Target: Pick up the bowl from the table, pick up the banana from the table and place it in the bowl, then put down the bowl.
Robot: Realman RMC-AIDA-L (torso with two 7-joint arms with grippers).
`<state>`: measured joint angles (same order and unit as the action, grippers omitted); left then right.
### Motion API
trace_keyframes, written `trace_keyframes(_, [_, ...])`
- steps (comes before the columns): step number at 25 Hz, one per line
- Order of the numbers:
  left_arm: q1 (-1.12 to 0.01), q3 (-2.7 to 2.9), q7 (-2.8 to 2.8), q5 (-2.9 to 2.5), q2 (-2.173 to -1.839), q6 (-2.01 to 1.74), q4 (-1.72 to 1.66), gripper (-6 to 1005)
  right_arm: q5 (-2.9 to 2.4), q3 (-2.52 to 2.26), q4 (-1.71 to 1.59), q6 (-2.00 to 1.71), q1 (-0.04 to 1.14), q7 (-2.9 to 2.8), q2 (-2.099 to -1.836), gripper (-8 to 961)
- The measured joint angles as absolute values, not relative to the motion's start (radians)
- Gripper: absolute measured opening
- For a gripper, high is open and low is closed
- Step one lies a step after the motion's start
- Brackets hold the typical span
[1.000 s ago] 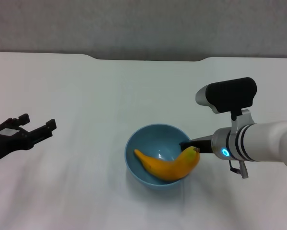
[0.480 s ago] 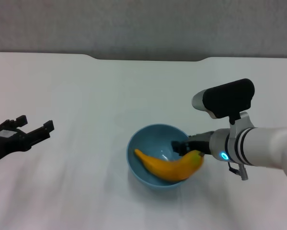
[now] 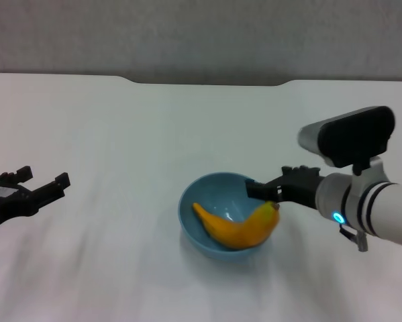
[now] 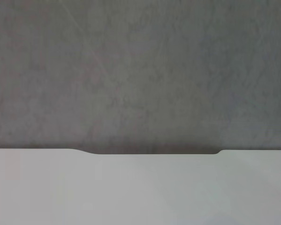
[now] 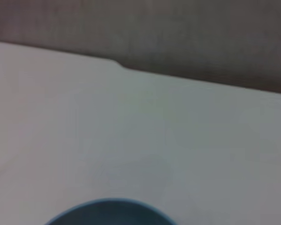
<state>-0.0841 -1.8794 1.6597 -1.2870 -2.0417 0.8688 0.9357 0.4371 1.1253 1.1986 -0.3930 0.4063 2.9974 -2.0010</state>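
White bench (image 3: 120, 121) runs back to a grey wall, with a shallow notch in its far edge. Toward the near edge, right of centre, sits the bowl (image 3: 207, 201), the banana (image 3: 237, 229) lying inside it. At the bowl's right rim, the right end effector (image 3: 262, 191) looks spread apart, gripping nothing. By the left edge, the left end effector (image 3: 41, 182) hovers, wide and empty.

The right pincer (image 3: 262, 192) now sits at the bowl's (image 3: 194, 225) right rim after rising a little. The banana (image 3: 237, 229) still lies inside the bowl. The left pincer (image 3: 43, 183) drifts a little lower and further left.
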Motion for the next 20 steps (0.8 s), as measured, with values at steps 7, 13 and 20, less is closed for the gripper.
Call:
trace_keyframes(7, [-0.084, -1.879, 1.66, -1.287, -2.042, 0.868, 0.936, 908, 0.384, 1.14, 1.223, -0.355, 0.376, 2.998, -2.001, 883])
trace_keyframes(13, [-0.072, -1.876, 1.794, -1.115, -2.044, 0.912, 0.875, 908, 0.223, 1.13, 1.276, -0.12, 0.235, 2.997, -2.001, 908])
trace_keyframes(20, [-0.054, -1.872, 2.222, -0.728, -2.045, 1.118, 0.637, 908, 0.159, 1.099, 1.097, 0.458, 0.11, 2.973, -2.0, 905])
